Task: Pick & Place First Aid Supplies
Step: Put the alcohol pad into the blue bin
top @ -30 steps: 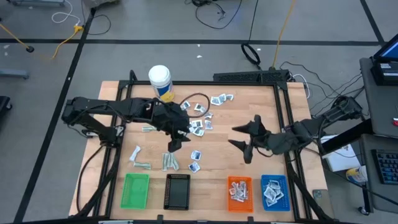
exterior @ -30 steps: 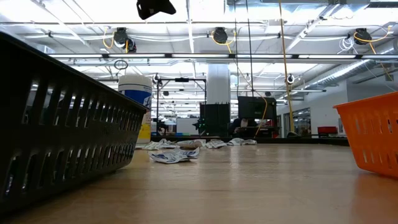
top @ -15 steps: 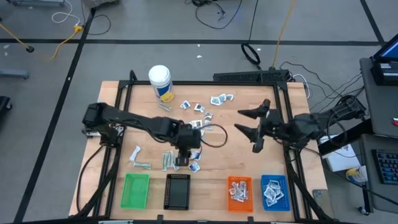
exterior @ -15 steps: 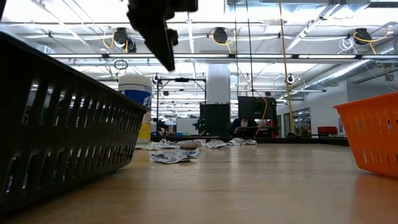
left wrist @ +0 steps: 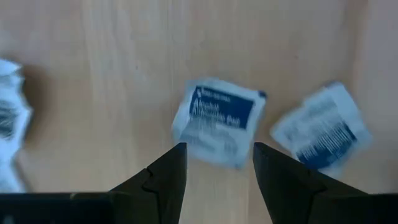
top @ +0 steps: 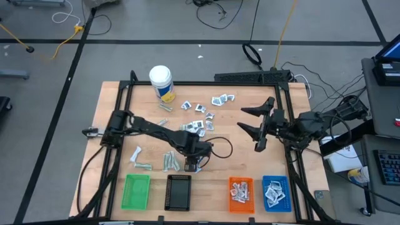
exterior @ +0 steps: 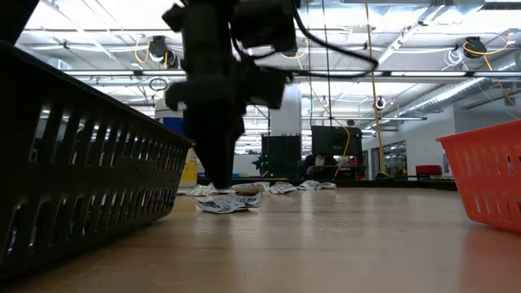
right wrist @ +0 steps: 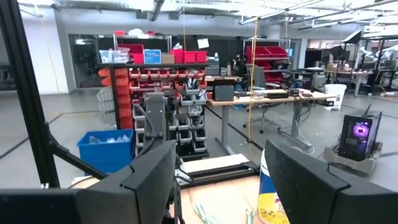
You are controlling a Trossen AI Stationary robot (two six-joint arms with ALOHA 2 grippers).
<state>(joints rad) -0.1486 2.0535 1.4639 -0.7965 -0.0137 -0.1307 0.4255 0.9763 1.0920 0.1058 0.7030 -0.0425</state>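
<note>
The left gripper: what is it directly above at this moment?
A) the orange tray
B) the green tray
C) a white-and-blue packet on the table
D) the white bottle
C: in the left wrist view the left gripper stands open over a white-and-blue packet lying flat on the table.

The right gripper [right wrist: 217,180] holds its two dark fingers [right wrist: 140,180] spread apart with nothing between them. Beyond them stand a red-binned shelf rack [right wrist: 155,93], a blue bin [right wrist: 106,149] and desks [right wrist: 273,99]; a yellow-labelled bottle [right wrist: 273,199] sits just beside one finger.
</note>
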